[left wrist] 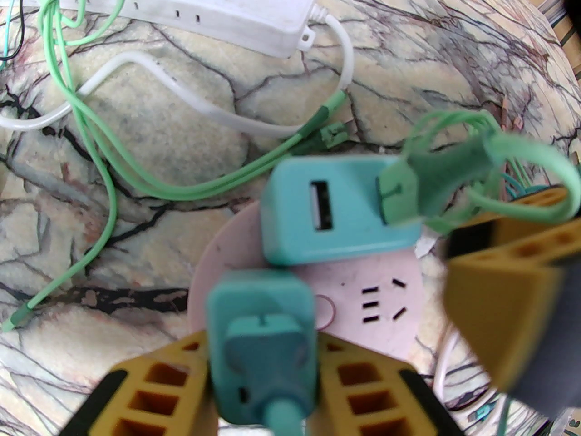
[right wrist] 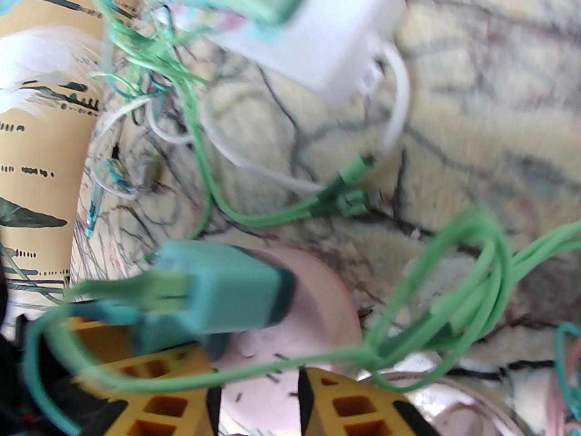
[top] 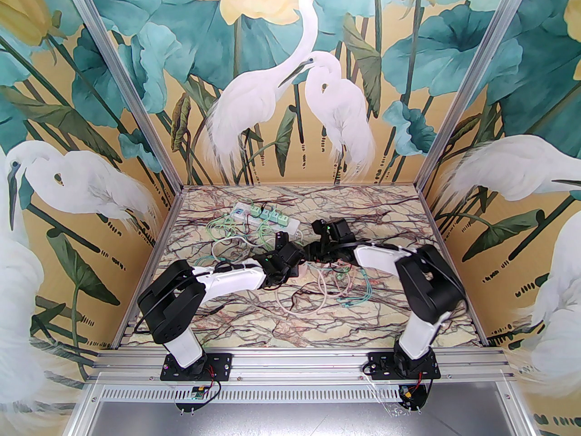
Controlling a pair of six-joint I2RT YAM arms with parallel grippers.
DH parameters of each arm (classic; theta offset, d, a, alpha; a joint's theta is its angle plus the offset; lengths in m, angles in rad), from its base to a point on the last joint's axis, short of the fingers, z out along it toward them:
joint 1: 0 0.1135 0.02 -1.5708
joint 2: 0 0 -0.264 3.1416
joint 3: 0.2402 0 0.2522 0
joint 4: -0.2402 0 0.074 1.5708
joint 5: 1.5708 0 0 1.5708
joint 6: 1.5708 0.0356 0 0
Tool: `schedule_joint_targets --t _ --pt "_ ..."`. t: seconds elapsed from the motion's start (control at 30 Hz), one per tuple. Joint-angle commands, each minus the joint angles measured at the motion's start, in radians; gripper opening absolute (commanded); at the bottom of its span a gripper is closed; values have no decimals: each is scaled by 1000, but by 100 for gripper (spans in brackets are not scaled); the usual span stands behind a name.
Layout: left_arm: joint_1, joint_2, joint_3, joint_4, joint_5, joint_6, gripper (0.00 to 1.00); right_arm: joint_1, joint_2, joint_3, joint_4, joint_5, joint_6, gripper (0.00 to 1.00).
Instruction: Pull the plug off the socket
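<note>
A round pink socket (left wrist: 376,298) lies on the marble table and carries two teal plugs. My left gripper (left wrist: 263,354) is shut on the nearer teal plug (left wrist: 261,316), its yellow fingers (left wrist: 150,379) pressed against both sides. That plug still sits in the socket, with a teal cable running toward the camera. The second teal plug (left wrist: 336,211) has a free USB port and a green cable. My right gripper (right wrist: 254,373) is open by the pink socket's (right wrist: 313,298) right side. In the top view both grippers (top: 283,255) (top: 313,252) meet at mid-table.
A white power strip (top: 265,216) with several green plugs lies behind, its white cord (left wrist: 181,93) curling toward the socket. Loose green cables (left wrist: 91,121) sprawl left of the socket. Pink and green cables (top: 345,289) lie tangled to the right. Walls enclose three sides of the table.
</note>
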Motion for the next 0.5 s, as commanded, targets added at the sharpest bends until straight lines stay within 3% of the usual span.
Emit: schedule_joint_targets --t 0.0,0.37,0.47 --pt "8 -4 -10 -34 2 2 34 14 34 32 -26 -3 11 36" --pt "7 20 16 -49 8 -2 34 31 11 33 -158 182 -50 41" --pt "8 20 16 -45 9 -4 34 31 7 30 -156 178 -52 41"
